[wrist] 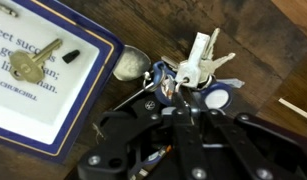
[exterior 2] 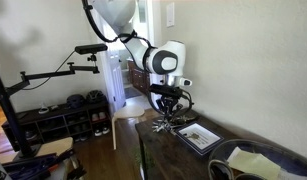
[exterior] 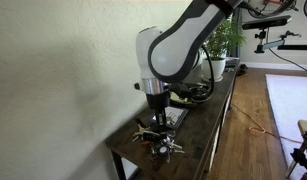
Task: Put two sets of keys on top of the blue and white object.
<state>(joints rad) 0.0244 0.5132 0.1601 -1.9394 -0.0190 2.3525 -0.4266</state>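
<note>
Blue and white object (wrist: 55, 112): white face, navy border; loose key (wrist: 33, 63) brassy; key bunch (wrist: 189, 72) silvery; tabletop (wrist: 268, 35) dark brown.

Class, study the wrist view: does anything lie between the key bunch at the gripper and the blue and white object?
Nothing visible does. The key bunch lies on the wooden table beside the blue and white object, at the gripper. A brass key already rests on it.
</note>
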